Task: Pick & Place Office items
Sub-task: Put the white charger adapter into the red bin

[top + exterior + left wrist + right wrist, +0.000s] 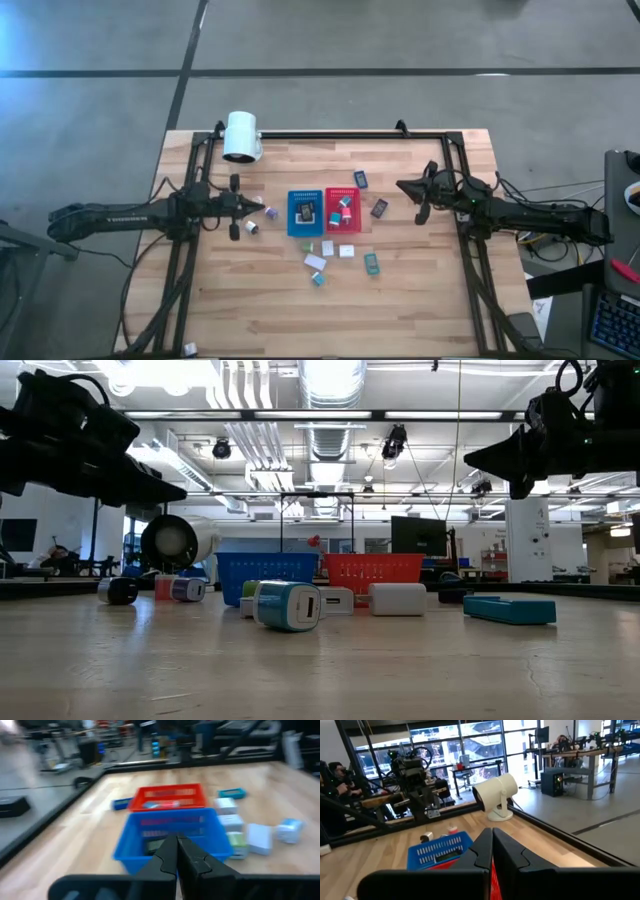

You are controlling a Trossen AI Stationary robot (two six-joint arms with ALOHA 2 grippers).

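No text, label, brand, number or sign is showing legibly in any view. A pale line of lettering is running along the left arm [115, 214] in the high view, but it is too small to read. The office items [327, 247] are showing no readable markings.

Robotics lab: exposed ceiling ducts [330, 385], workbenches [580, 755], concrete floor [400, 40].
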